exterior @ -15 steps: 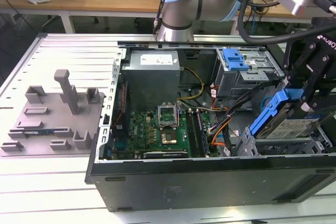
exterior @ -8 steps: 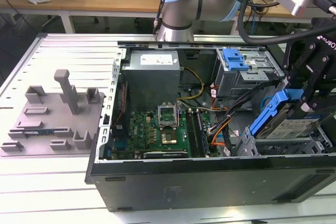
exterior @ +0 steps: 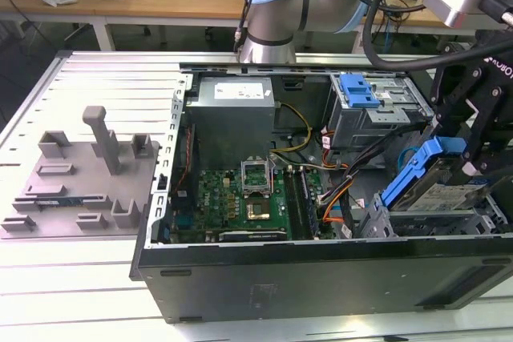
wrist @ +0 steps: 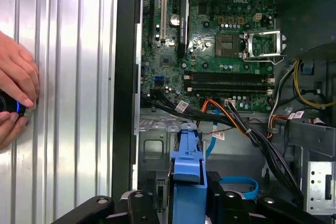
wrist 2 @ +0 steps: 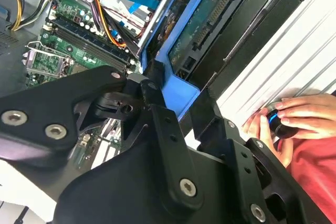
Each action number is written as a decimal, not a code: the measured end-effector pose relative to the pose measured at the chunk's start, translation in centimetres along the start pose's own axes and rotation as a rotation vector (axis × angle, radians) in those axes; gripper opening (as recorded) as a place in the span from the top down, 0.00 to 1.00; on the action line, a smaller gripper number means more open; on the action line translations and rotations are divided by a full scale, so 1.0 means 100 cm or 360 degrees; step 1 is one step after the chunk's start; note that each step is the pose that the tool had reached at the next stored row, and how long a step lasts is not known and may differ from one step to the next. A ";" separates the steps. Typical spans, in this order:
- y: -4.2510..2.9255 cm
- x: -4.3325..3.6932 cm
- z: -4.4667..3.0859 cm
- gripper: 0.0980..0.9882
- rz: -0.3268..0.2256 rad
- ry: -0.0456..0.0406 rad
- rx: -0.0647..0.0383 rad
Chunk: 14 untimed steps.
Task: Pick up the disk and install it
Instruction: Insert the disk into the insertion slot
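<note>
The disk (exterior: pixel 449 195) is a silver drive with a printed label, framed by a bright blue caddy rail (exterior: pixel 417 172). It hangs tilted over the drive cage at the exterior view's right end of the open computer case (exterior: pixel 321 266). My black gripper (exterior: pixel 465 158) is opening around the disk at its blue rail. The second wrist view has the gripper (wrist 2: pixel 163 90) around the blue frame, with the disk's (wrist 2: pixel 210 19) dark connector side showing. In the first wrist view the blue rail (wrist: pixel 189 166) sticks out from between the fingers (wrist: pixel 142 205).
A grey drive bay (exterior: pixel 377 110) with a fixed blue latch (exterior: pixel 358 90) stands at the back of the case. The motherboard (wrist: pixel 210 51), orange and black cables (wrist: pixel 236 121) and the power supply (exterior: pixel 232 114) lie inside. A person's hand (wrist 2: pixel 302 111) rests on the ribbed table. A grey fixture (exterior: pixel 80 178) sits on the exterior view's left.
</note>
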<state>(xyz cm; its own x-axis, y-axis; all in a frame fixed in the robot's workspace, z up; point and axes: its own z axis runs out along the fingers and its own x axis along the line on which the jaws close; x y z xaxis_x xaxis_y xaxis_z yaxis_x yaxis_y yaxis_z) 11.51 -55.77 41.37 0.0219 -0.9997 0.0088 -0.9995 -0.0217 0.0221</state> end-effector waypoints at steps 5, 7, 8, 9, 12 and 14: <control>0.0000 0.0000 0.0001 0.58 0.0000 0.0000 0.0000; 0.0000 0.0000 0.0001 0.58 0.0000 0.0000 0.0000; 0.0000 0.0000 0.0001 0.56 0.0000 0.0000 0.0000; 0.0000 0.0000 0.0001 0.43 0.0000 0.0000 0.0000; 0.0000 0.0000 0.0001 0.36 -0.0001 0.0000 0.0000; 0.0000 0.0000 0.0001 0.36 -0.0001 0.0000 0.0000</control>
<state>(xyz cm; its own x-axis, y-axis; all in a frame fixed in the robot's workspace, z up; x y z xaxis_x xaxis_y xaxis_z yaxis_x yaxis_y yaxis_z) 11.51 -55.77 41.36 0.0224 -0.9997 0.0088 -0.9995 -0.0222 0.0221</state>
